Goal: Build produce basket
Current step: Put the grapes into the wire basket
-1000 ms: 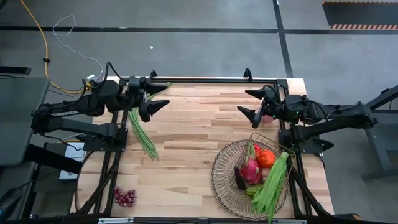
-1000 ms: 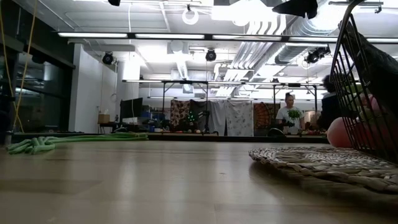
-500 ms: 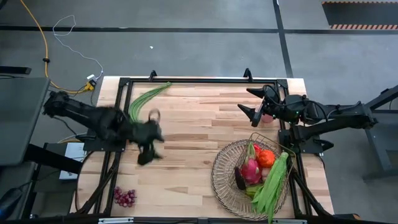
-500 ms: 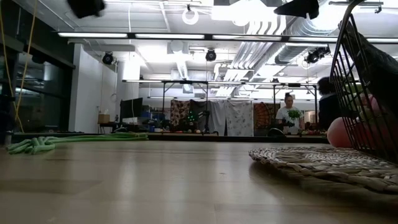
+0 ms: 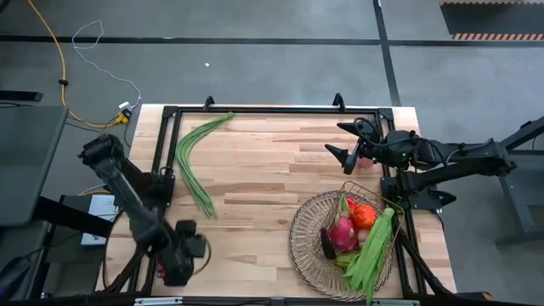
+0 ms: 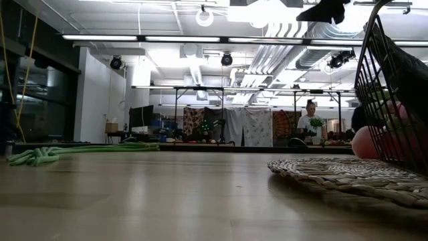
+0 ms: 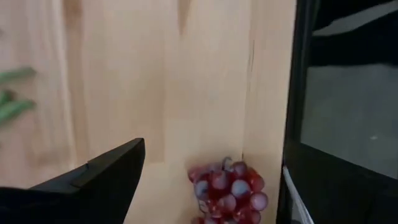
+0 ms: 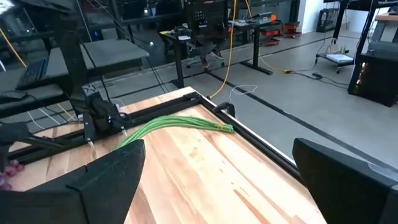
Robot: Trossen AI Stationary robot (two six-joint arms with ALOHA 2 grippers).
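Since the earlier frames the left arm has swung from the far left corner of the bench (image 5: 272, 170) down its left side, and the left hand (image 5: 180, 262) now hangs over the near left corner, right above the purple grapes (image 5: 161, 270). Its wrist view shows the grapes (image 7: 227, 193) lying on the wood close to the bench's edge, with one dark finger (image 7: 93, 180) beside them and not touching; the fingers stand wide and hold nothing. A long green bean bunch (image 5: 194, 161), which lay partly under that arm a second ago, is now in plain sight, running from the far edge toward the middle of the left half.

Over on the other side, the right hand (image 5: 344, 143) has not moved: it waits above the far right part of the bench, fingers spread wide and empty, pointing toward the left. Its wrist view looks across the wood to the bean bunch (image 8: 180, 123).

At the near right corner sits the basket (image 5: 299, 246), already holding a pink dragon fruit (image 5: 342, 231), an orange-red pumpkin (image 5: 364, 216), a dark eggplant (image 5: 327, 245) and a second bean bunch (image 5: 374, 246) that lies across its right rim. From table height the basket's woven rim (image 6: 348, 175) and wire wall fill the right side. A person (image 6: 310, 122) stands far back in the room.
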